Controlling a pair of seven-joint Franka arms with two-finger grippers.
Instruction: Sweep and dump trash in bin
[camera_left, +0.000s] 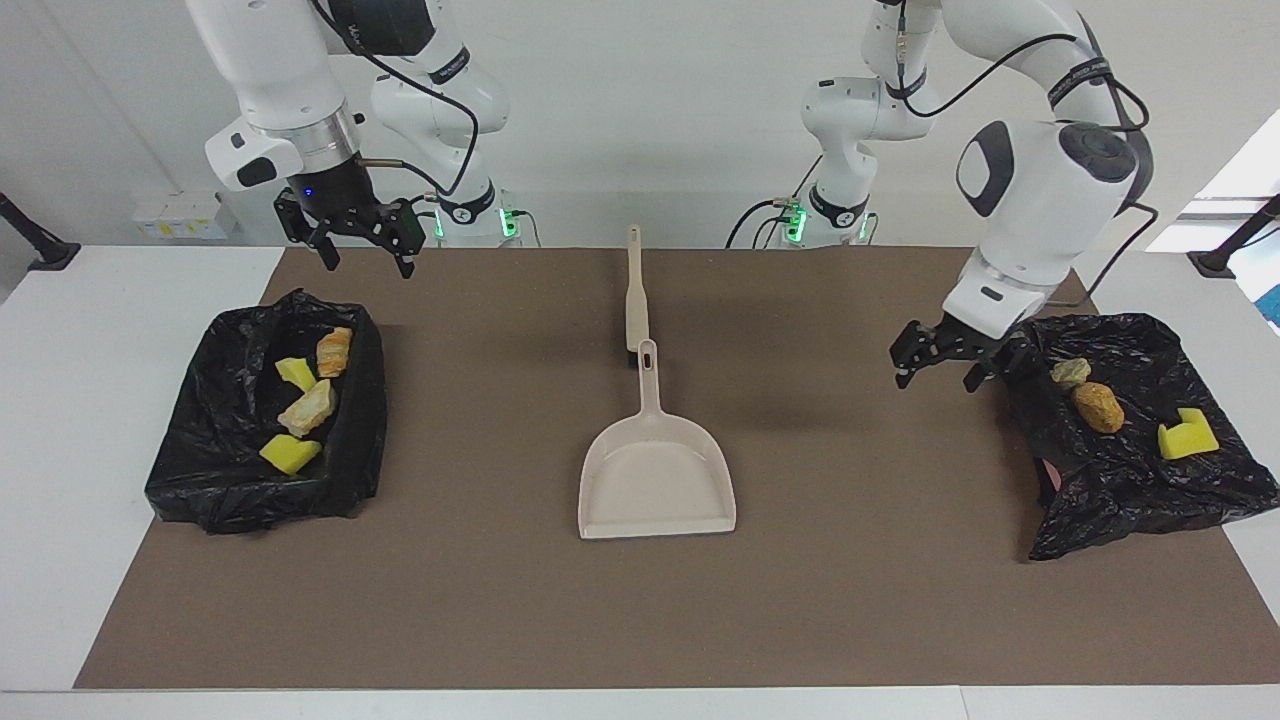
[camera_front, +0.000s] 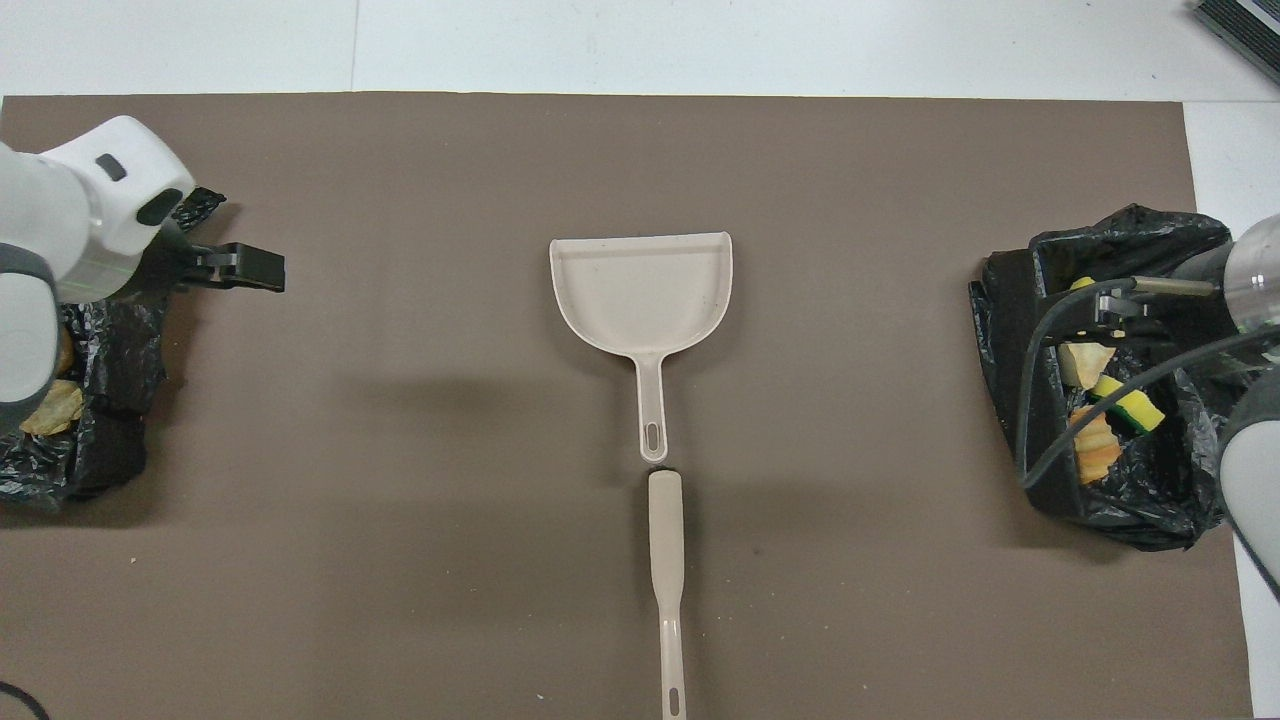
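Trash (camera_left: 306, 407) sits in two black bag-lined bins: you have four scraps in the bin (camera_left: 230, 490) at the right arm's end, three on the bin (camera_left: 1150, 480) at the left arm's end. Between them lie your dustpan (camera_left: 655, 478) and brush (camera_left: 634, 300), the dustpan's handle nearly touching the brush's head. Your left gripper (camera_left: 942, 365) hangs open and empty over the mat beside its bin; your right gripper (camera_left: 363, 247) hangs open and empty above the other.
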